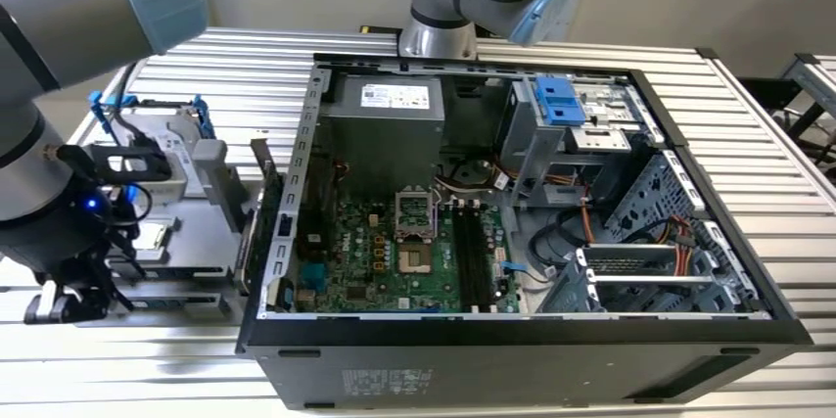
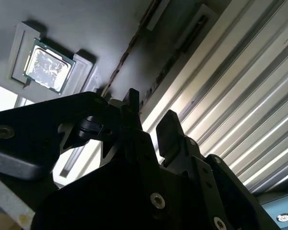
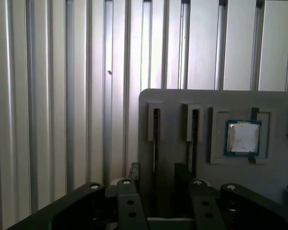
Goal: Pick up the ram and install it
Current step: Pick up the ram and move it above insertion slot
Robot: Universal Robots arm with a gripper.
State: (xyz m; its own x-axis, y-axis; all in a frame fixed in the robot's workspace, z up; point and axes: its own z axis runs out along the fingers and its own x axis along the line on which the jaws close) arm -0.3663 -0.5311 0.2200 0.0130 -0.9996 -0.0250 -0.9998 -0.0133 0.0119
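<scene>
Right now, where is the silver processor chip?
In the first wrist view the processor chip sits in a square recess of the grey tray, beside two narrow slots.

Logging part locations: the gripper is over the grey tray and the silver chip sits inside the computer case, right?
No. The silver chip sits in a recess of the grey tray, per the first wrist view; the gripper is over the tray.

We find bare ribbed aluminium counter alongside the grey slotted tray, while the open black metal computer case blocks the exterior view's right.
</scene>
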